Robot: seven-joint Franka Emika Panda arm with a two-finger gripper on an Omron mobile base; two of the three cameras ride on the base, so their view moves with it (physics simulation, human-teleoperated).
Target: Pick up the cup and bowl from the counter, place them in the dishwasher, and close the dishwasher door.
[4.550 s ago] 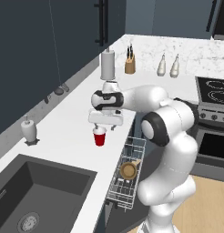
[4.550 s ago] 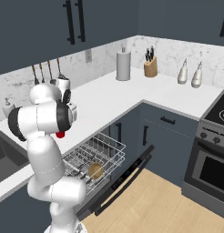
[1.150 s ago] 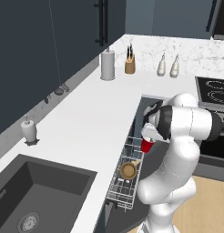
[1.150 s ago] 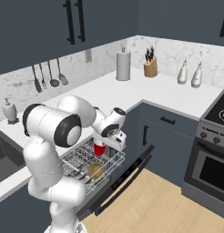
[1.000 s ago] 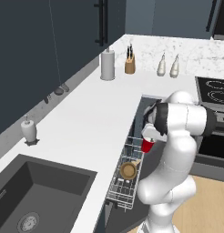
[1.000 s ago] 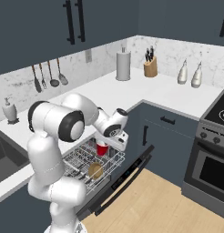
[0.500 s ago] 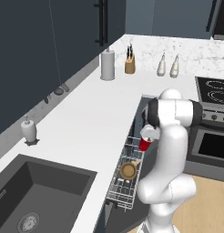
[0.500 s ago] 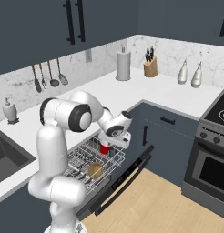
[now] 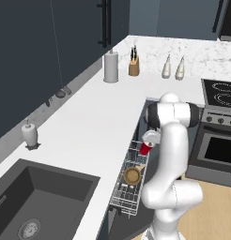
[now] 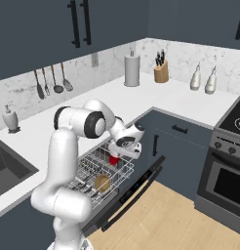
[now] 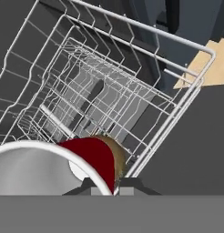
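My gripper [image 10: 121, 151] is shut on the red cup [image 10: 113, 159], holding it just over the far end of the dishwasher's silver wire rack [image 10: 88, 172]. In the left base view the cup [image 9: 144, 149] hangs below the gripper [image 9: 149, 139], above the rack [image 9: 122, 196]. The tan bowl [image 9: 132, 175] lies in the rack, nearer the base; it is also in the right base view [image 10: 102, 182]. In the hand view the cup's white rim and red wall [image 11: 95, 157] sit close to the lens, with the bowl [image 11: 119, 152] just behind. The dishwasher door [image 10: 134, 188] hangs open. The white counter [image 9: 89, 124] runs alongside.
A sink [image 9: 28, 206] is at the near left with a soap dispenser [image 9: 29, 135] behind it. A paper towel roll [image 9: 111, 67], knife block [image 9: 133, 67] and two bottles [image 9: 173, 69] stand at the back. The oven and stove [image 9: 219, 140] sit to the right.
The cup has travelled in the gripper from above the counter out over the rack. In the last second the arm folded in and the cup moved slightly further in over the rack.
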